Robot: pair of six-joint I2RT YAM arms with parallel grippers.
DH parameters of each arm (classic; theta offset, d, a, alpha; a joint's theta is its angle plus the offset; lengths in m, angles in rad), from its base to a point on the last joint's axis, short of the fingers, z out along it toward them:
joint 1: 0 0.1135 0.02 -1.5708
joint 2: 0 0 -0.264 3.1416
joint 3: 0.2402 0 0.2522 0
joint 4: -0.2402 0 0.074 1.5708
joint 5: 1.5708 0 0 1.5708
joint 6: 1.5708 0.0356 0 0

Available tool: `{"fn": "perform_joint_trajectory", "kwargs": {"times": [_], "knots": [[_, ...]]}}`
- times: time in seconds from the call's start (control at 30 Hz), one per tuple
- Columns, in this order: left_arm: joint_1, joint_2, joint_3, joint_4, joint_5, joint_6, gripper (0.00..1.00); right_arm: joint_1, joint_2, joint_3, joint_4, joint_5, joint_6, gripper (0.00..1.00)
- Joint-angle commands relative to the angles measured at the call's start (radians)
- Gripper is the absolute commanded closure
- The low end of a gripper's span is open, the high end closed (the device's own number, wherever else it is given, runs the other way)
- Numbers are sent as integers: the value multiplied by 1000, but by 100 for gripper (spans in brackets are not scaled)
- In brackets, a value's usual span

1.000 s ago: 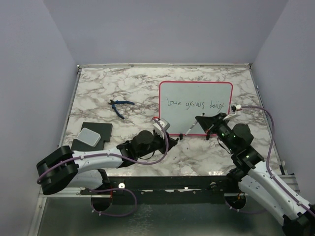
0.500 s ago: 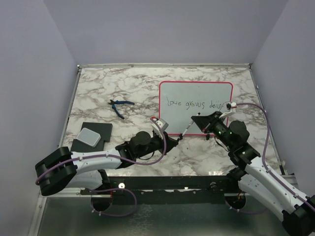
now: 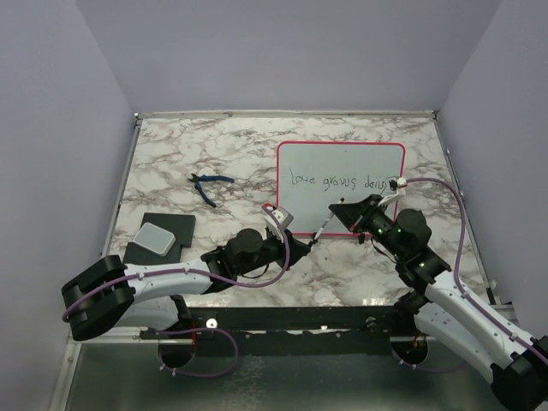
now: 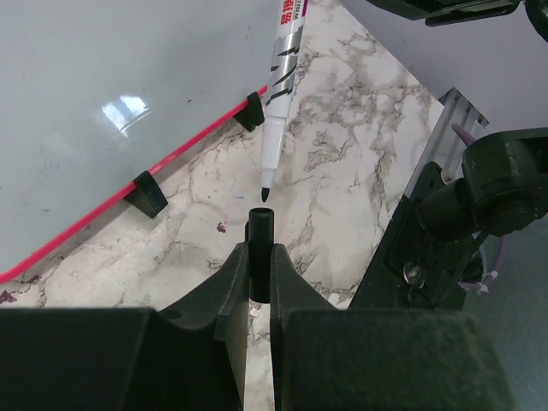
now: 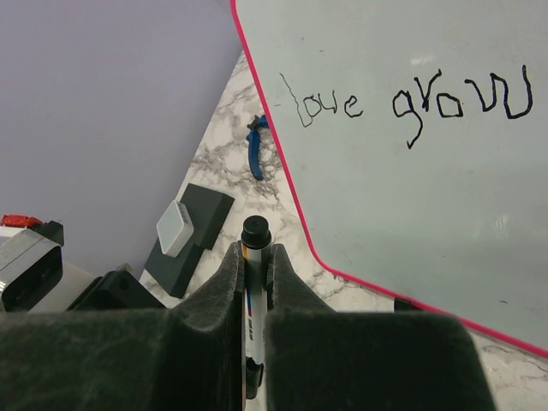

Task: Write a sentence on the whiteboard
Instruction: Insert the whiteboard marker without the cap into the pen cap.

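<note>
Now right gripper [image 5: 255,251] (marker [image 4: 281,77] in it) nearer cap [image 4: 259,224]

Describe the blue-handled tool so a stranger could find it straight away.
On the marble table, look left of the red-framed whiteboard. The pliers lie alone on bare marble, farther back than the dark pad. Their blue handles set them apart from the grey block on that pad.

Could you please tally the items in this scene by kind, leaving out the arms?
red-framed rectangular whiteboard: 1
white-barrelled marker pen: 1
black plastic marker cap: 1
blue-handled pliers: 1
dark flat square pad: 1
pale grey rectangular block: 1
Total: 6
</note>
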Motion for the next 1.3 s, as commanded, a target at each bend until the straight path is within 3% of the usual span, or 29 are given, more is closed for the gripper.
{"fn": "perform_joint_trajectory", "kwargs": {"times": [0.0, 1.27], "knots": [[4, -7, 5, 23, 17, 1, 100, 8, 6, 6, 25, -27, -2, 99], [4, -5, 11, 35, 4, -1, 100, 8, 29, -2, 42, -71, -5, 99]]}}
